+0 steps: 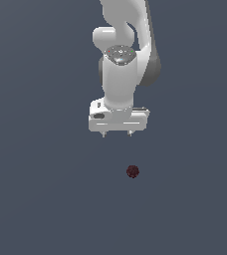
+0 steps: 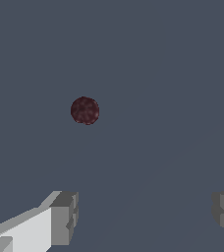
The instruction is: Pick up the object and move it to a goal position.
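Observation:
The object is a tiny dark maroon-red ball (image 1: 132,172) with a mottled surface, lying on the flat grey-blue floor below the gripper and a little toward the exterior view's right. It also shows in the wrist view (image 2: 85,110), apart from the fingers. My white gripper (image 1: 117,134) hangs above the floor, pointing down, open and empty, with its two short fingertips spread wide. In the wrist view the gripper (image 2: 146,216) shows two grey finger pads (image 2: 65,216) far apart with nothing between them.
The floor (image 1: 36,199) is a plain grey-blue surface with no other objects, edges or containers in view. The white arm (image 1: 120,50) rises above the gripper to the frame's top.

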You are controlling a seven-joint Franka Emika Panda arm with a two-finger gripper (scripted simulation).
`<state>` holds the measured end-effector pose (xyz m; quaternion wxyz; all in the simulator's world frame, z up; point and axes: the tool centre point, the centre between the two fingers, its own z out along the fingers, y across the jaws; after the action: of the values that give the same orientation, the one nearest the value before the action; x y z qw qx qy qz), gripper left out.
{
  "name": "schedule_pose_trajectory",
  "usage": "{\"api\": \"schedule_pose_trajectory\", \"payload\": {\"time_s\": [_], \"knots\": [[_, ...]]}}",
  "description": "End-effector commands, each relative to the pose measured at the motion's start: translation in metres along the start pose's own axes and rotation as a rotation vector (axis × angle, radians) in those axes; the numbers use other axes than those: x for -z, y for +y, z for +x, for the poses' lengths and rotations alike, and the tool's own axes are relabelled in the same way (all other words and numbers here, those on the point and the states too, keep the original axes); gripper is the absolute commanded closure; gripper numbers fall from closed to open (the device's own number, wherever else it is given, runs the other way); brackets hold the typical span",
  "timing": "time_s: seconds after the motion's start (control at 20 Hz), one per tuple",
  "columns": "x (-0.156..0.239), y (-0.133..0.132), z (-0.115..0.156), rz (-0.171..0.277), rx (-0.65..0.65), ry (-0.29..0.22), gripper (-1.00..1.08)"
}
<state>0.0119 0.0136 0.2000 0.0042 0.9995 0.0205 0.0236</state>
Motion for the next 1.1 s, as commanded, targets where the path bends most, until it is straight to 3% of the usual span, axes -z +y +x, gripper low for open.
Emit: {"api": "schedule_pose_trajectory", "payload": {"time_s": [0.0, 0.45, 1.05], "knots": [[0.0, 0.0, 0.0, 0.0, 0.0, 0.0, -0.92], [-0.01, -0.024, -0.007, 0.009, 0.069, -0.034, -0.92], [-0.011, -0.025, -0.005, 0.008, 0.092, -0.035, -0.92]]}}
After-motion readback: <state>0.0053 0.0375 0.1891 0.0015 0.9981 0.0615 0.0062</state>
